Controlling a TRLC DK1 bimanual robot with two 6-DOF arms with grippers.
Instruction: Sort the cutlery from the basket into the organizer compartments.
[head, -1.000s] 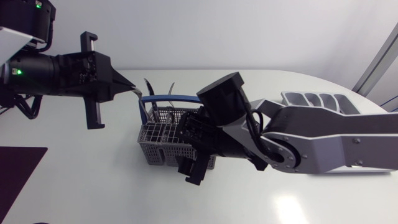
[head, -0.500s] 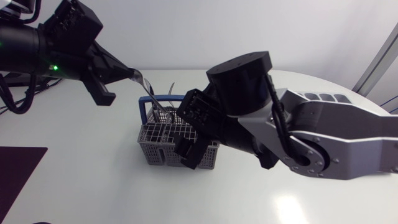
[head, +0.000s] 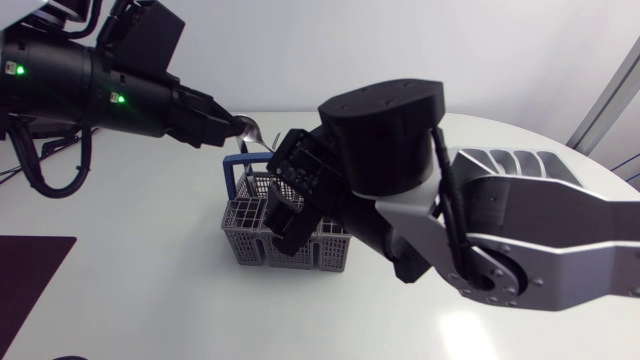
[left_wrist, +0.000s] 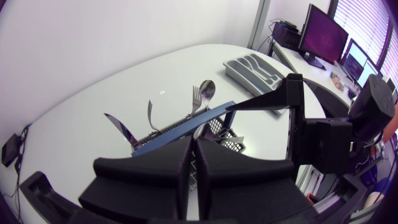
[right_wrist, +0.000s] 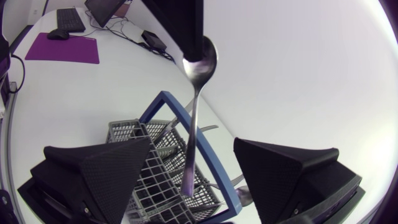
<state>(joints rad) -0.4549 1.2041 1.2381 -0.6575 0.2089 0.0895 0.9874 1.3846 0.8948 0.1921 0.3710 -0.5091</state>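
Note:
A grey wire basket (head: 245, 232) with a blue handle (head: 236, 170) stands mid-table and holds several pieces of cutlery. My left gripper (head: 228, 128) hovers above its far side, shut on the bowl of a spoon (right_wrist: 198, 93). The spoon's handle hangs down toward the basket (right_wrist: 155, 180). My right gripper (right_wrist: 193, 142) is open over the basket, one broad finger on each side of that handle without touching it. In the left wrist view a knife (left_wrist: 121, 130), a fork (left_wrist: 196, 98) and another spoon (left_wrist: 208, 90) stick up behind the blue handle (left_wrist: 180, 121).
The grey organizer (head: 505, 160) with long compartments lies at the table's right, partly behind my right arm; the left wrist view shows the organizer (left_wrist: 255, 67) beyond the basket. A dark mat (head: 30, 270) lies at the left edge.
My left arm has turned and carried the spoon right, over the basket's far side. My right arm has rolled its wrist and raised its gripper above the basket.

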